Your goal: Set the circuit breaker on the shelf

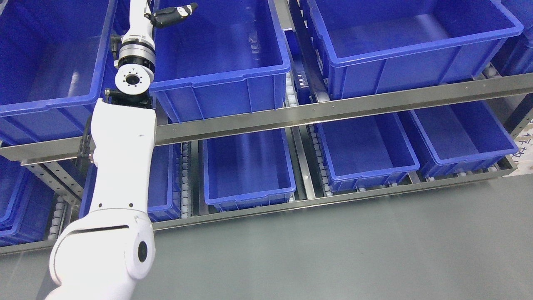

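My left arm (120, 166) comes in from the lower left and reaches up across the shelf rail. Its hand (173, 12) is at the top edge of the head view, over the near left part of the upper middle blue bin (220, 54). Most of the hand is cut off by the picture's edge. No circuit breaker shows anywhere in view. The upper middle bin's visible floor is bare.
The metal shelf rail (333, 110) runs across the middle. Blue bins stand on the upper level at left (46, 62) and right (408, 37). Several more blue bins (245, 166) sit on the lower level. Grey floor (333, 250) lies in front.
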Tool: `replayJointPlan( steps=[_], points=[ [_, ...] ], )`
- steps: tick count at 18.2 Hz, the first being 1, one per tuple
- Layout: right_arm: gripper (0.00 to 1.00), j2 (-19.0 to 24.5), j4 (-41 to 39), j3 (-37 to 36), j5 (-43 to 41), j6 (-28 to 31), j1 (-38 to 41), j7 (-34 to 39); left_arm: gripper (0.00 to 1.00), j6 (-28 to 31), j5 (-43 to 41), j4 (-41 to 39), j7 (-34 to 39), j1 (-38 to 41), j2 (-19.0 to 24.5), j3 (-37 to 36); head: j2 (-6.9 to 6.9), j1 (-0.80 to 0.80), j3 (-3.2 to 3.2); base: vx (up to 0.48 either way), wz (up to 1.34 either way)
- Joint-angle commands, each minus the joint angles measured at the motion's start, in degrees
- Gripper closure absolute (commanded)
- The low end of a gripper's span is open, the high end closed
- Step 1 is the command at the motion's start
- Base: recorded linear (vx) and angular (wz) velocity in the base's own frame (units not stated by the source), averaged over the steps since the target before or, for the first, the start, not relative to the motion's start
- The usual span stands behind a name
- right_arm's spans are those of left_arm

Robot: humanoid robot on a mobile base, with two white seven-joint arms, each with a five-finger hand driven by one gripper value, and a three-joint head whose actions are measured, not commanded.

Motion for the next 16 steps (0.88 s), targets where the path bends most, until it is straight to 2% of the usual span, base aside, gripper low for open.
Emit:
replayJointPlan(
  steps=[1,4,7,10,16],
  points=[
    [0.0,-1.0,0.0,0.0,0.0,-1.6,1.0,0.1,0.01,8.4,6.0,-33.1,-0.1,14.2,-0.2,4.4,0.0,0.0,0.0,-0.027,-0.08],
    [0.0,-1.0,0.0,0.0,0.0,-1.6,1.0,0.1,0.01,11.1,6.0,-45.6,-0.3,23.6,-0.2,3.0,0.0,0.0,0.0,0.004,0.0],
    [0.0,-1.0,0.0,0.0,0.0,-1.6,1.0,0.1,0.01,11.3,6.0,-52.4,-0.3,31.6,-0.2,2.0,0.0,0.0,0.0,0.007,0.01],
    [0.0,-1.0,0.0,0.0,0.0,-1.6,1.0,0.1,0.0,10.9,6.0,-55.0,-0.1,37.3,-0.2,-0.1,0.0,0.0,0.0,0.0,0.0],
    [0.0,-1.0,0.0,0.0,0.0,-1.6,1.0,0.1,0.0,10.5,6.0,-55.0,0.1,38.0,-0.2,-0.4,0.0,0.0,0.0,0.006,0.02]
  ],
)
